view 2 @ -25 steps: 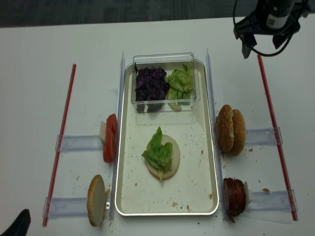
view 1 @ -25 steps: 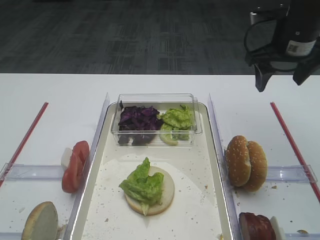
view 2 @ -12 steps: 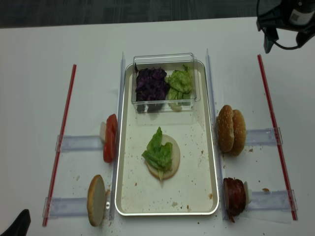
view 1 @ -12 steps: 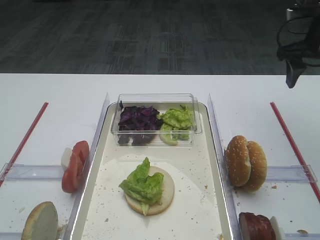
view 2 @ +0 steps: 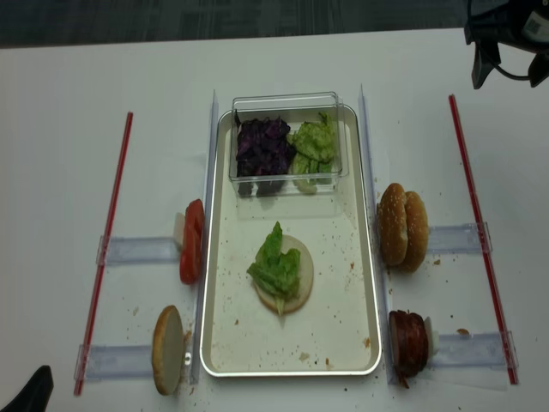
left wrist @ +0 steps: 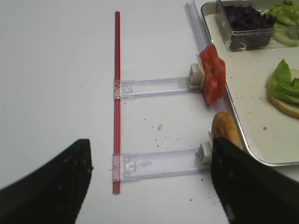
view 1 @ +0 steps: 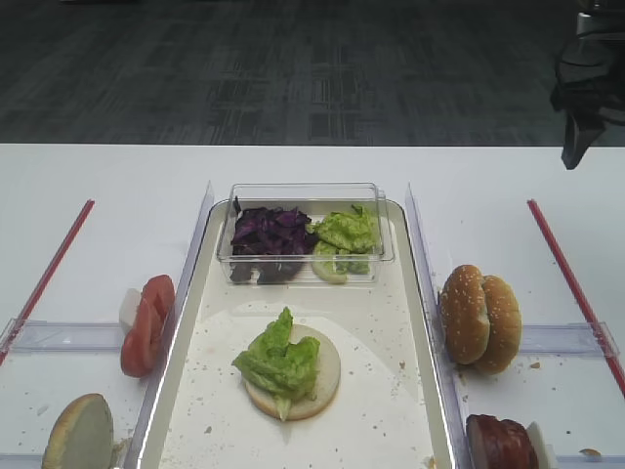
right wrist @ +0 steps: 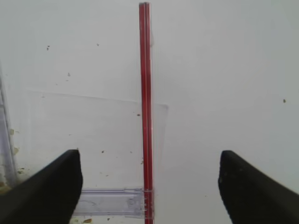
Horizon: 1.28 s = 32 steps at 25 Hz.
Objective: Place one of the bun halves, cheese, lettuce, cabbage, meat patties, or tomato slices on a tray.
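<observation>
On the tray [view 1: 420,293] [view 2: 376,283] lies a cut-face bun half [view 1: 317,376] [view 2: 298,279] topped with lettuce [view 1: 278,360]. Tomato slices [view 1: 145,322] [left wrist: 212,79] and another bun half [view 1: 80,435] [left wrist: 225,130] stand on edge to its left. Seeded bun halves [view 1: 479,318] and meat patties [view 1: 500,443] stand to its right. Cabbage [view 1: 269,233] fills part of a tub. No cheese shows. My right gripper [view 2: 508,69] [right wrist: 149,186] hangs open and empty at the far right back. My left gripper [left wrist: 149,186] is open and empty left of the tray's near corner.
A clear tub [view 1: 376,244] at the tray's far end holds cabbage and more lettuce [view 1: 344,233]. Red strips [view 1: 571,278] [view 1: 49,269] and clear plastic rails [left wrist: 159,86] [view 2: 459,236] flank the tray on the white table. Crumbs speckle the tray floor.
My right gripper has moved to the right and farther back, away from the tray, staying open. The food and my left gripper have not moved.
</observation>
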Each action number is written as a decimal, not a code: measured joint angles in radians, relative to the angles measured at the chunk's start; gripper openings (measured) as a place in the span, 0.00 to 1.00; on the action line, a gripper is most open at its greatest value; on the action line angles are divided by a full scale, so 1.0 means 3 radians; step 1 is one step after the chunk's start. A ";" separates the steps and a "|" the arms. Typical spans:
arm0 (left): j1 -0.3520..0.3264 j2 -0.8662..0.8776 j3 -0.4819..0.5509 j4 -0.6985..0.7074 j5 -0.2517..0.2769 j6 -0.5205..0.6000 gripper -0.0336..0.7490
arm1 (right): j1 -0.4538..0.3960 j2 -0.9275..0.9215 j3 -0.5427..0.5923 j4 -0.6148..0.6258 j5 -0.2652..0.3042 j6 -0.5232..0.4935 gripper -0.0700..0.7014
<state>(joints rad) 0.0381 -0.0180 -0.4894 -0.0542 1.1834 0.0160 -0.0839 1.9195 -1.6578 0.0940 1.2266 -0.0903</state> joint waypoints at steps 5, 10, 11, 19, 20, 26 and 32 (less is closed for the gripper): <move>0.0000 0.0000 0.0000 0.0000 0.0000 0.0000 0.67 | 0.0000 0.0000 0.0000 0.0114 0.0000 0.0000 0.89; 0.0000 0.0000 0.0000 0.0000 0.0000 0.0000 0.67 | 0.0000 -0.0108 0.0198 0.0119 0.0000 0.0000 0.89; 0.0000 0.0000 0.0000 0.0000 0.0000 0.0000 0.67 | 0.0000 -0.0149 0.0240 0.0119 0.0000 0.0000 0.89; 0.0000 0.0000 0.0000 0.0000 0.0000 0.0000 0.67 | 0.0000 -0.0750 0.0798 0.0119 0.0000 -0.0005 0.89; 0.0000 0.0000 0.0000 0.0000 0.0000 0.0000 0.67 | 0.0000 -0.0856 0.0893 0.0121 -0.0007 -0.0005 0.89; 0.0000 0.0000 0.0000 0.0000 0.0000 0.0000 0.67 | 0.0000 -0.1588 0.1513 0.0156 -0.0187 -0.0017 0.89; 0.0000 0.0000 0.0000 0.0000 0.0000 0.0000 0.67 | 0.0000 -0.2340 0.2149 0.0207 -0.0374 -0.0089 0.89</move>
<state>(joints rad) 0.0381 -0.0180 -0.4894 -0.0542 1.1834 0.0160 -0.0839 1.2176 -1.0131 0.1563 1.1142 -0.1171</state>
